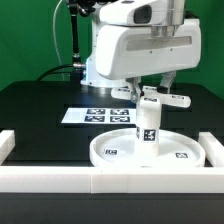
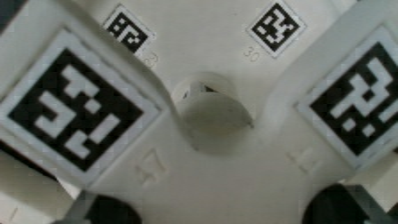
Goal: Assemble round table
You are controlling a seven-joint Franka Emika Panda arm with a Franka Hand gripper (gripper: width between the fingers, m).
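The white round disc (image 1: 140, 150) lies flat with its rim up, near the table's front edge, against the border rail. The short tagged post (image 1: 149, 122) stands upright at its middle. The cross-shaped piece (image 1: 160, 98) sits atop the post (image 2: 214, 118).

Marker board (image 1: 92, 116) lies flat on black table (image 1: 30, 110); white border rail (image 1: 60, 180) in front

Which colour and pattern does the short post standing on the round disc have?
The post is white with black-and-white square tags; it stands on the white round disc. The exterior view shows it best.
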